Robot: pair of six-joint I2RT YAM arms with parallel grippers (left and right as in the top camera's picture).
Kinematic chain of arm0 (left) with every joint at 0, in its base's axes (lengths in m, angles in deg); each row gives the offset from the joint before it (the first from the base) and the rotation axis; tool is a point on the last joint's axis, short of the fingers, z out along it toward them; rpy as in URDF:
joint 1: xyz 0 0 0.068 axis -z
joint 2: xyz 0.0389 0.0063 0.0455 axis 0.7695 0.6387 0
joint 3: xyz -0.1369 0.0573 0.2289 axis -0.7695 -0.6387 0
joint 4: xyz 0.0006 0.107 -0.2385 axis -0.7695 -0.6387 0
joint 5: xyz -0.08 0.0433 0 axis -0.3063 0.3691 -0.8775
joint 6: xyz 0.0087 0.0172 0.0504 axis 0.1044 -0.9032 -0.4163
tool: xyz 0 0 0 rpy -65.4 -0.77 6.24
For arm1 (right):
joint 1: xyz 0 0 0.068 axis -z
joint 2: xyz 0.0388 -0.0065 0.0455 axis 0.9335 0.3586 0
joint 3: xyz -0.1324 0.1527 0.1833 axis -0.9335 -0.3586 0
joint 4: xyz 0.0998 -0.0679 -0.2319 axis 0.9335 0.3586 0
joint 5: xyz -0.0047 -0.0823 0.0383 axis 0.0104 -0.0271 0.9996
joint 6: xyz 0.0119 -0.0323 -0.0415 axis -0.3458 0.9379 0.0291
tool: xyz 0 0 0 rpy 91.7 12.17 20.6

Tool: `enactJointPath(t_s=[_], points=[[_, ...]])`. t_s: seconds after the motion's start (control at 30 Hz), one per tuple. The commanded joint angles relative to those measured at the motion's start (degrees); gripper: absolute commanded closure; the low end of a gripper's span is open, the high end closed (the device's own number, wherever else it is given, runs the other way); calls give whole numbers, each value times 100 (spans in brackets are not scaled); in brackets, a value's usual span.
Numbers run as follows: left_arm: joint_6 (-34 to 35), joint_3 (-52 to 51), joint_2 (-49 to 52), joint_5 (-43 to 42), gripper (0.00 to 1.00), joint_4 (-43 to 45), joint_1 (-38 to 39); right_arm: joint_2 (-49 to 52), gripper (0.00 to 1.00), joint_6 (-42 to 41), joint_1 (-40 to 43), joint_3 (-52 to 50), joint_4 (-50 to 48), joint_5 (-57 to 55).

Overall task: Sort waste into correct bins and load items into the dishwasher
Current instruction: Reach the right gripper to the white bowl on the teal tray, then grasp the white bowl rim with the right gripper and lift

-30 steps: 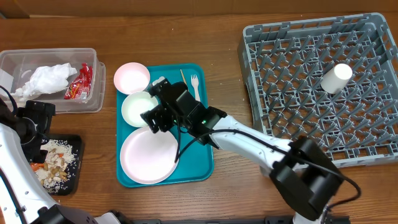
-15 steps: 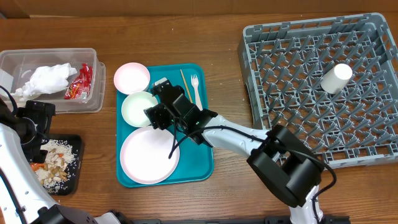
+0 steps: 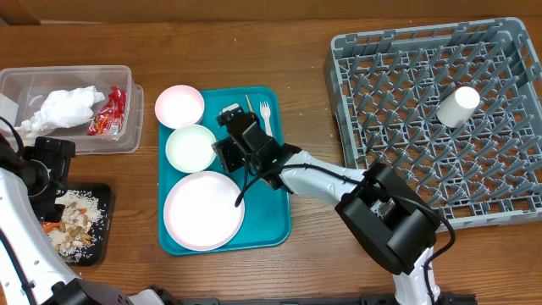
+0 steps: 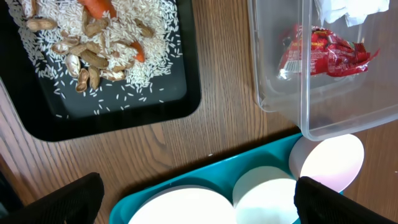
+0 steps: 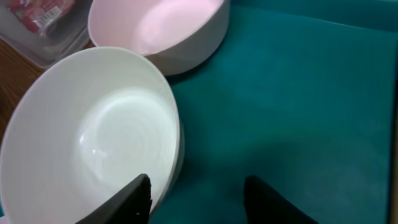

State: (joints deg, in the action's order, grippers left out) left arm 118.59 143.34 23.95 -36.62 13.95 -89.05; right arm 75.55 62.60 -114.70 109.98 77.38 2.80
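Observation:
On the teal tray point(image 3: 273, 222), my right gripper point(image 5: 199, 193) is open and straddles the right rim of the pale bowl point(image 5: 93, 143): one finger is inside it, the other stands apart over the tray floor. The pinkish bowl point(image 3: 179, 105) lies just behind, the white plate point(image 3: 203, 210) in front. A fork point(image 3: 266, 114) and a chopstick point(image 3: 249, 103) lie at the tray's back. The cup point(image 3: 457, 107) rests in the grey rack point(image 3: 339, 93). My left gripper point(image 4: 199, 202) hangs wide open and holds nothing, between the black tray point(image 4: 124, 118) and the teal tray.
The clear tub point(image 3: 17, 80) at the back left holds a crumpled napkin point(image 3: 63, 108) and a red wrapper point(image 4: 323, 53). Rice, nuts and carrot pieces point(image 4: 99, 7) lie in the black tray. The right arm stretches across the table from the front right.
My right gripper has shifted a little to the right, onto the pale bowl's rim, and its jaws have narrowed. The left arm has not moved.

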Motion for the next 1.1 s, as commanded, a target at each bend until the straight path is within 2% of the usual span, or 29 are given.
enactJointPath(t_s=[0.0, 0.1, 0.23, 0.37, 0.43, 0.53, 0.63, 0.8, 0.93, 1.07], points=[[-48, 44, 24, 42, 0, 4, -13, 20, 55, -7, 52, 61, 0, -68], [-48, 44, 24, 42, 0, 4, -13, 20, 60, -7, 52, 61, -4, -70], [-48, 44, 24, 42, 0, 4, -13, 17, 60, -4, 52, 70, -4, -68], [-48, 44, 24, 42, 0, 4, -13, 17, 56, -7, 52, 234, 238, -7], [-48, 44, 24, 42, 0, 4, -13, 17, 56, -238, 28, 313, 343, 437], [-48, 44, 24, 42, 0, 4, -13, 17, 56, -372, -26, 313, 387, 450], [-48, 44, 24, 42, 0, 4, -13, 17, 65, -431, -28, 313, 457, 442], [-48, 44, 24, 42, 0, 4, -13, 17, 67, -433, -11, 315, 516, -186], [-48, 44, 24, 44, 0, 4, -13, 4, 70, -431, 131, 367, 595, -271], [-48, 44, 24, 42, 0, 4, -13, -4, 75, -431, 286, 748, 1344, -820]])
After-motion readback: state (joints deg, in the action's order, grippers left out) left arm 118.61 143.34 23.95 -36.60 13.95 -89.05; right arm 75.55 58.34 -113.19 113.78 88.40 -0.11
